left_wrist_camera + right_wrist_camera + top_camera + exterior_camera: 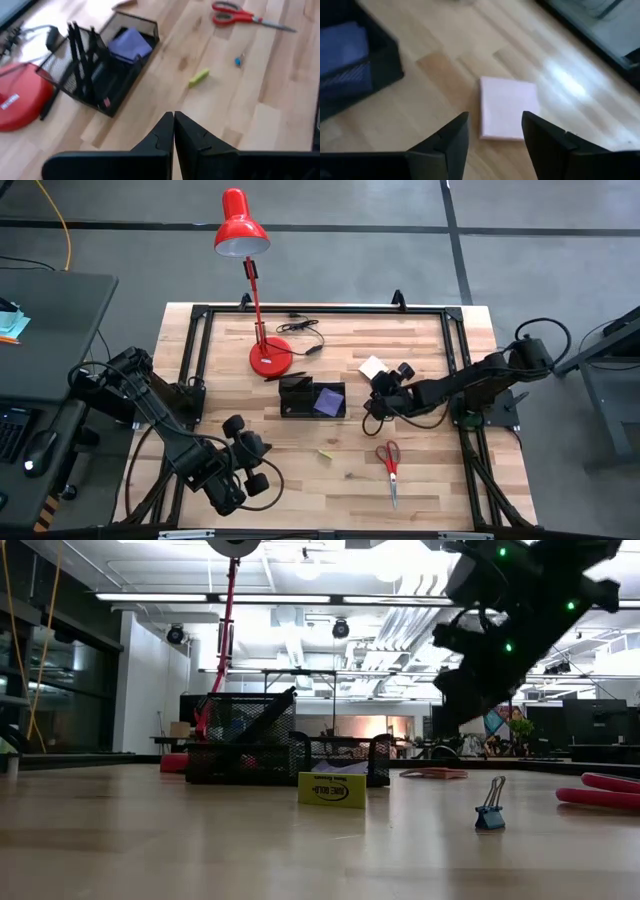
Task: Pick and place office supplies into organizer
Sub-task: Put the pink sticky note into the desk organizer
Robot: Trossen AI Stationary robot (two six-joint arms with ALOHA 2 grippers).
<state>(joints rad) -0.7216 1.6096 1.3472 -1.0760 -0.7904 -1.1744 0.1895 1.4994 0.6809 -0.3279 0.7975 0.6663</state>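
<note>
Office supplies lie scattered around a small black wire-mesh organizer (312,397) that sits near the middle of the pale wooden desk (420,480), just beside the round base of a red desk lamp (268,356). A purple square note pad (328,401) already rests in one of its compartments, and thin dark pens (80,55) stand upright in another. Outside it, a pale square note pad (507,107) lies flat on the desk, close to the organizer's right side; in the right wrist view it looks pinkish. The right gripper (495,135) hovers directly over this pad with its fingers spread apart, one on either side of it and holding nothing. Red-handled scissors (390,463) lie on the desk nearer the front edge, well apart from the organizer. A small yellow-green tag or eraser (198,78) and a tiny blue binder clip (489,808) rest on bare wood between the organizer and the scissors. The left gripper (173,131) waits at the front left of the desk, its fingers pressed together and empty.
</note>
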